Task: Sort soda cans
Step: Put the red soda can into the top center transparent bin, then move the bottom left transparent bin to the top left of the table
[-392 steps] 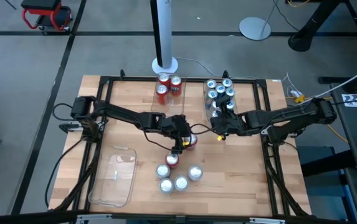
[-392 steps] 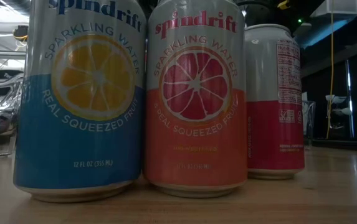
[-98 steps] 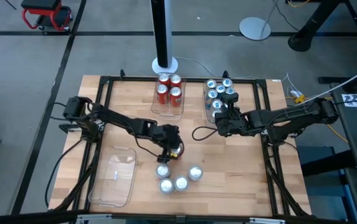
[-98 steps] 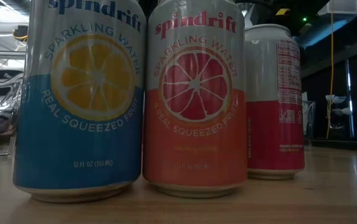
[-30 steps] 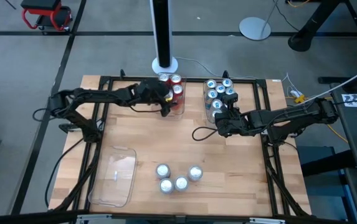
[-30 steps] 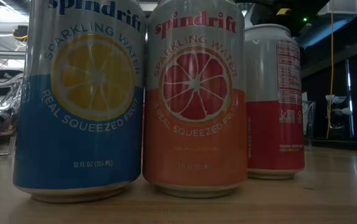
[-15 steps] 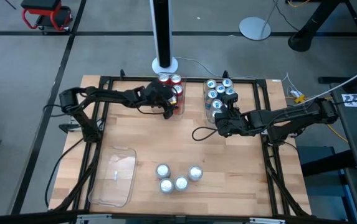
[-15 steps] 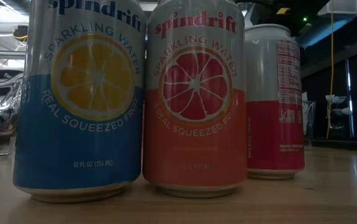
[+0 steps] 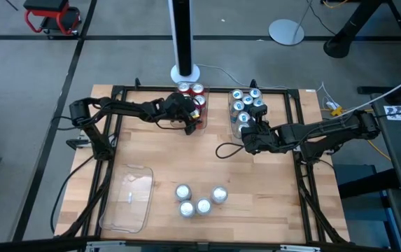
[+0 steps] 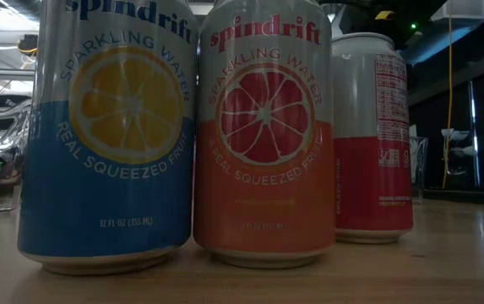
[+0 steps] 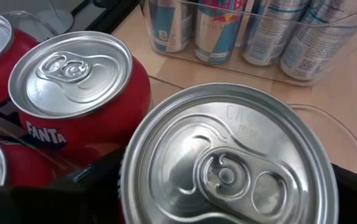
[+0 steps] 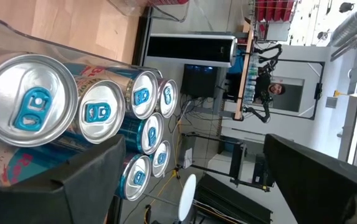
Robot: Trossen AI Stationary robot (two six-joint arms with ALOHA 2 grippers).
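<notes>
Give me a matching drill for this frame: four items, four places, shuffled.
Items:
1. red cans
2. blue-tab cans
3. loose cans
4. empty tray

Places:
A. near edge, left part of the table
B. far tray under the left gripper
C. far tray beside the right gripper
D. bare wood, near edge, middle

Pairs: 1-B, 2-C, 3-D, 4-A
</notes>
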